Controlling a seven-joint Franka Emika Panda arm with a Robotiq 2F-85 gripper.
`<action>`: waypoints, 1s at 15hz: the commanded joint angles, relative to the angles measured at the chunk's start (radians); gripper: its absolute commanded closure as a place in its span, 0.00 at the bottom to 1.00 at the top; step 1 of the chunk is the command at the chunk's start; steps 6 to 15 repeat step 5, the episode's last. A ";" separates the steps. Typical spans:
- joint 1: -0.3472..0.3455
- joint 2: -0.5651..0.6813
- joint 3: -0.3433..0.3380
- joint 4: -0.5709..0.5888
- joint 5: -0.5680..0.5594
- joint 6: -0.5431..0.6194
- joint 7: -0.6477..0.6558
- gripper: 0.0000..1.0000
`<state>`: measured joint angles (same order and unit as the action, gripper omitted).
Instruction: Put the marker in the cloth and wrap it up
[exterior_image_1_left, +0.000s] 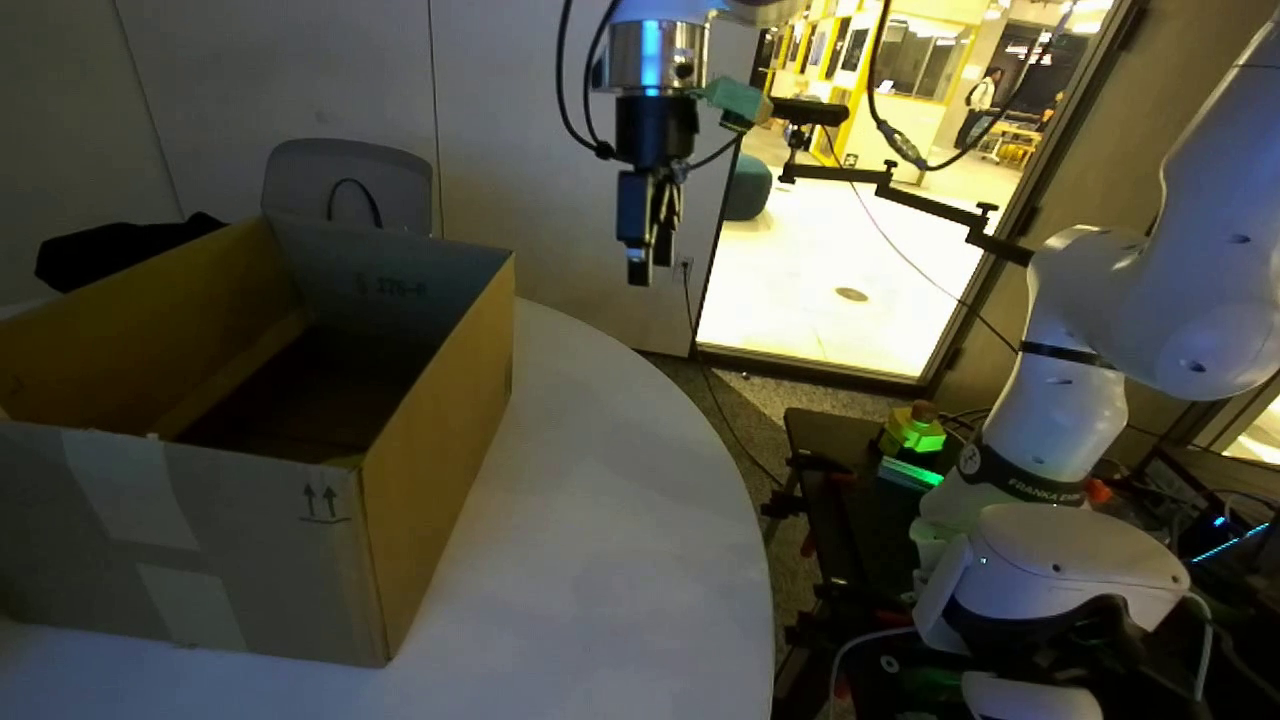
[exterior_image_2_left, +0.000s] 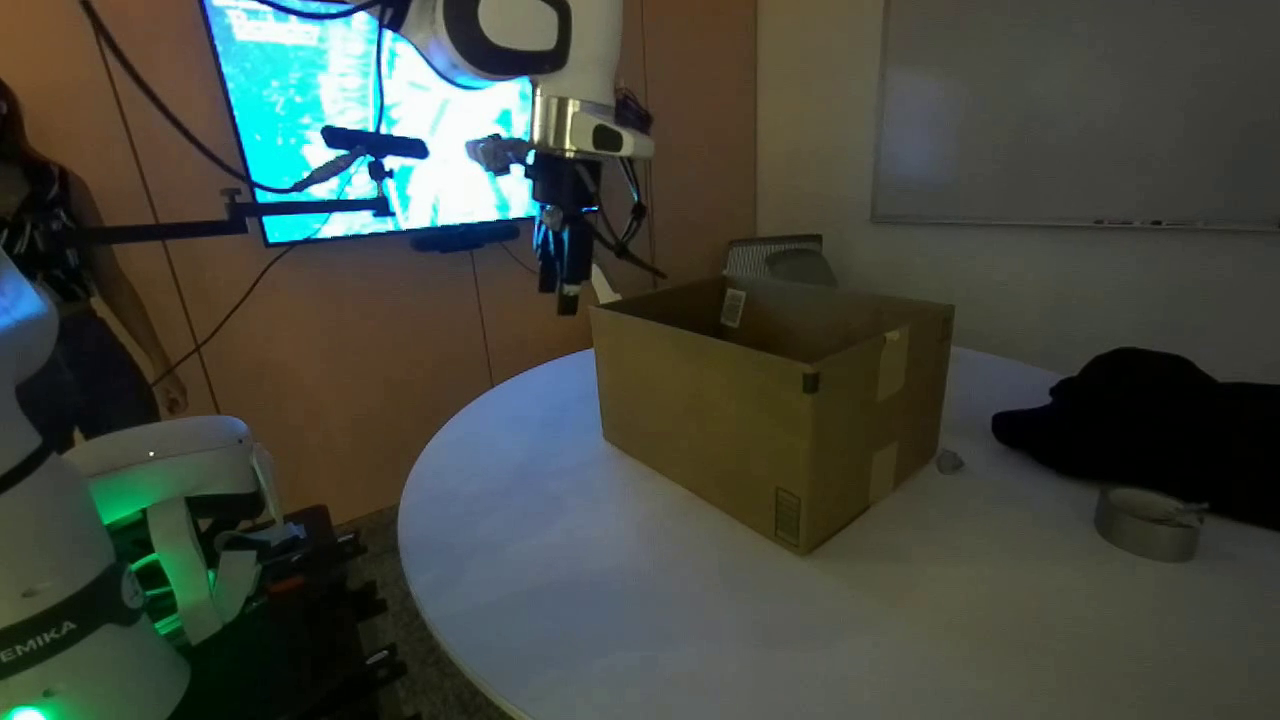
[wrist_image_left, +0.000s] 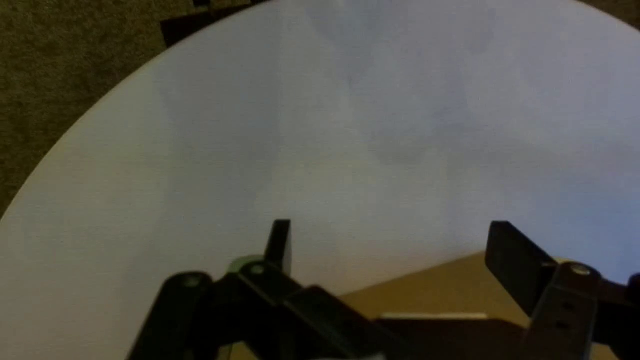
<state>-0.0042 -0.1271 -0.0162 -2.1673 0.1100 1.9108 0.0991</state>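
The marker doesn't show in any view; it is hidden or out of view. High above the table's far edge, beside the cardboard box, hangs my gripper (exterior_image_1_left: 650, 262), pointing down. An exterior view also has the gripper (exterior_image_2_left: 558, 292) level with the box's top rim. In the wrist view my gripper (wrist_image_left: 391, 225) is open, its two dark fingers wide apart. Between them are only the white tabletop and a strip of brown box wall, both well below. Nothing is held.
A large open cardboard box (exterior_image_2_left: 700, 420) stands on the round white table (exterior_image_1_left: 620, 560); its floor is partly hidden. Dark fabric (exterior_image_2_left: 1150, 420) and a tape roll (exterior_image_2_left: 1147, 525) lie beyond it. A chair (exterior_image_1_left: 350, 180) stands behind. A camera bracket (exterior_image_1_left: 890, 190) reaches out near the arm.
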 joint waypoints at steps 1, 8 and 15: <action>-0.020 -0.103 -0.029 -0.198 0.011 0.097 -0.114 0.00; -0.019 -0.086 -0.036 -0.225 0.001 0.123 -0.134 0.00; -0.019 -0.086 -0.036 -0.225 0.001 0.123 -0.134 0.00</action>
